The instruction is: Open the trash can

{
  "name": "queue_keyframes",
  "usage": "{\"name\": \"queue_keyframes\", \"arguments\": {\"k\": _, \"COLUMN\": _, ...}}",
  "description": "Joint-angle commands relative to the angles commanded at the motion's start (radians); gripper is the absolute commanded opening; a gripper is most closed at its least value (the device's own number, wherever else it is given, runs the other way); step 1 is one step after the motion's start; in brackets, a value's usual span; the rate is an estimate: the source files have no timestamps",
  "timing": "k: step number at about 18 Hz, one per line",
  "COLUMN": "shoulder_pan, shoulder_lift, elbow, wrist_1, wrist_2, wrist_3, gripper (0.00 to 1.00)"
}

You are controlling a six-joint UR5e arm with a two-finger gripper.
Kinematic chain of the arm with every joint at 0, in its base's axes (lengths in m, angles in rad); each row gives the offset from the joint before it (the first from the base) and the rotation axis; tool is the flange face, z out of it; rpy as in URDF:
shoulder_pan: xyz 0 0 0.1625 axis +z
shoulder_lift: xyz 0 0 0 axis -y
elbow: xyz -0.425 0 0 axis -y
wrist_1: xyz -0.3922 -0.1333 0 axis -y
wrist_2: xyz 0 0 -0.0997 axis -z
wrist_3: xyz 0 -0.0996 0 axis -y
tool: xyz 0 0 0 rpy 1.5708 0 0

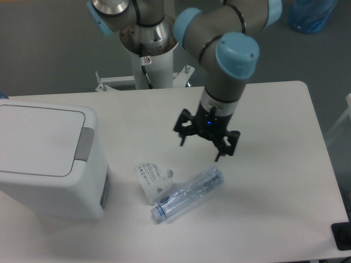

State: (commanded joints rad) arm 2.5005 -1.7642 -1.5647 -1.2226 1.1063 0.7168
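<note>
White table [274, 181] holds the lidded trash can [49, 159], well left of the wide-spread, empty tool [201, 148].

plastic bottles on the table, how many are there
1. A clear plastic bottle lies on its side near the table's front, right of the white boxy trash can, beside a crumpled clear wrapper. None look hidden.
</note>
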Motion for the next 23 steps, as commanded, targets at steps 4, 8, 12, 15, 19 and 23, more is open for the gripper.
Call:
{"name": "queue_keyframes", "arguments": {"k": 4, "shoulder_pan": -0.035, "shoulder_lift": 0.046, "elbow": 0.008, "wrist_1": 0.003, "wrist_2": -0.121, "wrist_3": -0.106, "gripper": 1.0}}
{"name": "queue_keyframes", "arguments": {"k": 8, "shoulder_pan": -0.037, "shoulder_lift": 0.086, "elbow": 0.018, "wrist_1": 0.011, "wrist_2": -0.239, "wrist_3": -0.178, "gripper": 1.0}}
{"name": "queue_keyframes", "arguments": {"k": 12, "shoulder_pan": -0.043, "shoulder_lift": 0.086, "elbow": 0.023, "wrist_1": 0.014, "wrist_2": -0.253, "wrist_3": -0.189, "gripper": 1.0}}
{"name": "queue_keyframes", "arguments": {"k": 15, "shoulder_pan": -0.057, "shoulder_lift": 0.08, "elbow": 0.017, "wrist_1": 0.014, "wrist_2": -0.252, "wrist_3": -0.191, "gripper": 1.0}}
{"name": "queue_keyframes", "arguments": {"k": 19, "shoulder_pan": -0.101, "shoulder_lift": 0.052, "elbow": 0.017, "wrist_1": 0.029, "wrist_2": -0.252, "wrist_3": -0.191, "gripper": 1.0}}
{"name": "queue_keyframes", "arguments": {"k": 23, "shoulder_pan": -0.118, "shoulder_lift": 0.02, "elbow": 0.017, "wrist_1": 0.067, "wrist_2": -0.25, "wrist_3": -0.191, "gripper": 1.0}}
